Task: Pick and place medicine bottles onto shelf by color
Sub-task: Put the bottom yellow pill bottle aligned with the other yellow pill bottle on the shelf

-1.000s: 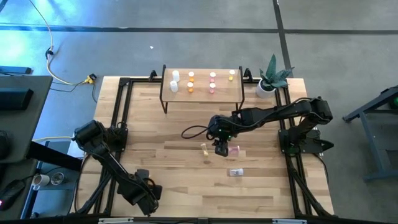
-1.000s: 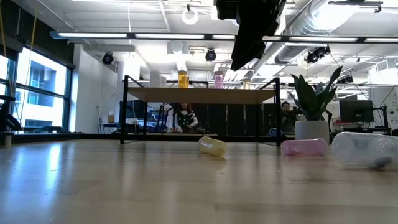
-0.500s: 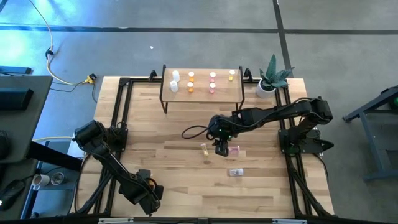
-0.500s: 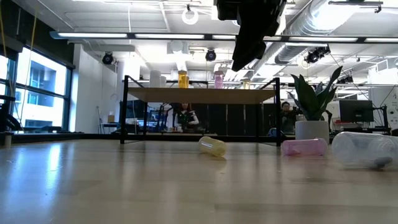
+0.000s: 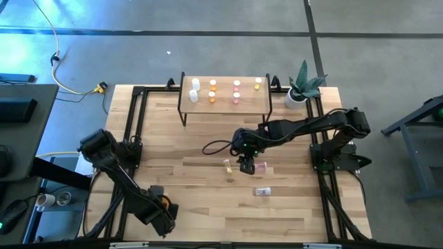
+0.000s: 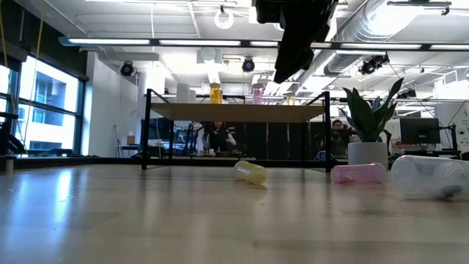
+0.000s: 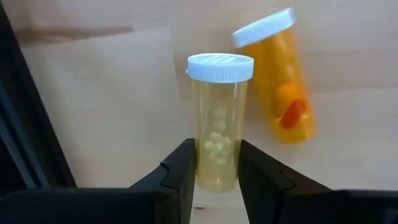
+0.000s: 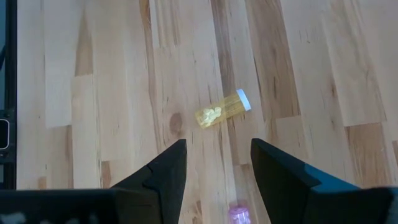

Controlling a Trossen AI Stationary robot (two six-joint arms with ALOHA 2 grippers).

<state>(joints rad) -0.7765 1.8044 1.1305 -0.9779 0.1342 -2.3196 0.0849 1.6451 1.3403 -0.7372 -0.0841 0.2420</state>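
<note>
At the near left corner of the tabletop [image 5: 173,173], the left gripper [image 7: 216,177] was clamped on a yellow bottle [image 7: 217,121] with a white cap, its two fingers [image 7: 180,171] pressed against the bottle's lower sides. Just beside that bottle in the left wrist view, an orange bottle [image 7: 283,84] lay tilted on the wood.

Toward the middle, a second yellow bottle [image 5: 227,167] lay on its side, and the right gripper [image 8: 217,165] hung above the wood just beside it, fingers apart and holding nothing. A pink bottle [image 5: 261,167] lay touching the tabletop just right of that gripper in the high view, and a clear bottle [image 5: 262,191] lay nearer the front edge, apart from both.

Along the far edge stood the shelf [image 5: 225,105], with white, orange, pink and yellow bottles upright on its top board. A potted plant [image 5: 302,88] stood right of it. Beyond the table, in the low view, a person [image 6: 218,138] showed under the shelf.
</note>
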